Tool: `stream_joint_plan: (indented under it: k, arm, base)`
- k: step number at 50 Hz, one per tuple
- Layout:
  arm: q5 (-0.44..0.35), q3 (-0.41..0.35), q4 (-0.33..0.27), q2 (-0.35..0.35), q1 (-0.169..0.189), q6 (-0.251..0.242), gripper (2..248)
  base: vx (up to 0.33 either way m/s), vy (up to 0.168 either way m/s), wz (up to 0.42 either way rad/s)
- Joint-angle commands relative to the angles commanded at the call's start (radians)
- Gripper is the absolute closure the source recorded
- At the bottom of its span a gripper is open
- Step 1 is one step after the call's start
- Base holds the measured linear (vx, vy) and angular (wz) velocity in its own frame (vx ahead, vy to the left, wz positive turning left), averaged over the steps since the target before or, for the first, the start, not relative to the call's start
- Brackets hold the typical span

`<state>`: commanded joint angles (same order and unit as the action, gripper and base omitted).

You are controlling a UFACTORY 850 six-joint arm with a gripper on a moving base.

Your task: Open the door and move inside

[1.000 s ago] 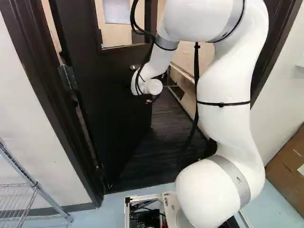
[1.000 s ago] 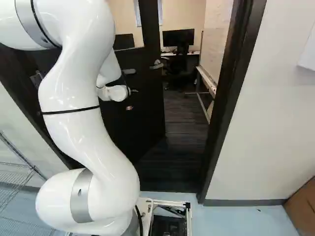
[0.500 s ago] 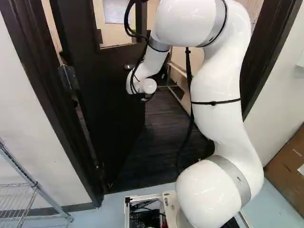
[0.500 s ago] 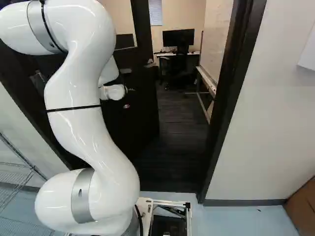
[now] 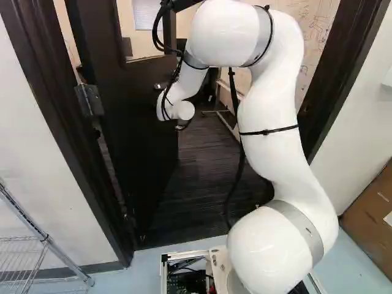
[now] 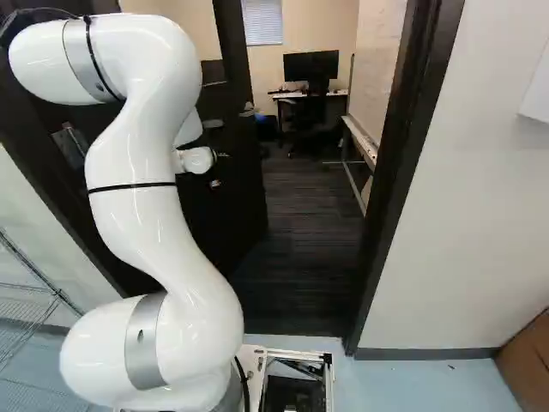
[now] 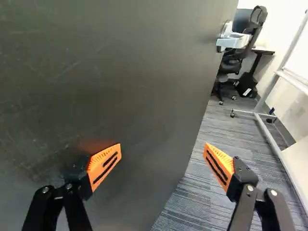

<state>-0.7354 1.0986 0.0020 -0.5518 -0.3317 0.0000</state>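
The dark door stands ajar, swung into the room beyond, hinged at the left of the left base view. My gripper is at the door's near face, mostly hidden behind the white wrist. In the wrist view the gripper stands open, with nothing held. One orange-padded finger is over the door face, close against it; contact cannot be told. The other finger is past the door's free edge, over the grey floor. A lever handle shows beyond that edge. Another handle is on the near face.
The right door frame borders the opening. Through it show dark carpet, a whiteboard stand, a desk with monitor and an office chair. A wire shelf stands left, a cardboard box right.
The door has swung further inward, widening the opening. My arm has reached farther forward and toward the left of the left base view, along with the door. The base has not moved.
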Motion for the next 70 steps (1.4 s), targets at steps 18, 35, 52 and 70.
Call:
stream_joint_plan:
  k: [18, 35, 52, 70]
  arm:
    - [0.000, 0.070, -0.007, -0.053, -0.029, 0.000, 3]
    - [0.000, 0.127, -0.064, -0.095, -0.056, 0.000, 3]
    - [0.000, 0.186, -0.128, -0.138, -0.084, 0.000, 3]
    - [0.000, 0.246, -0.174, -0.181, -0.111, 0.000, 3]
  base:
    - [0.000, 0.000, 0.000]
    - [0.000, 0.000, 0.000]
    - [0.000, 0.000, 0.000]
    - [0.000, 0.000, 0.000]
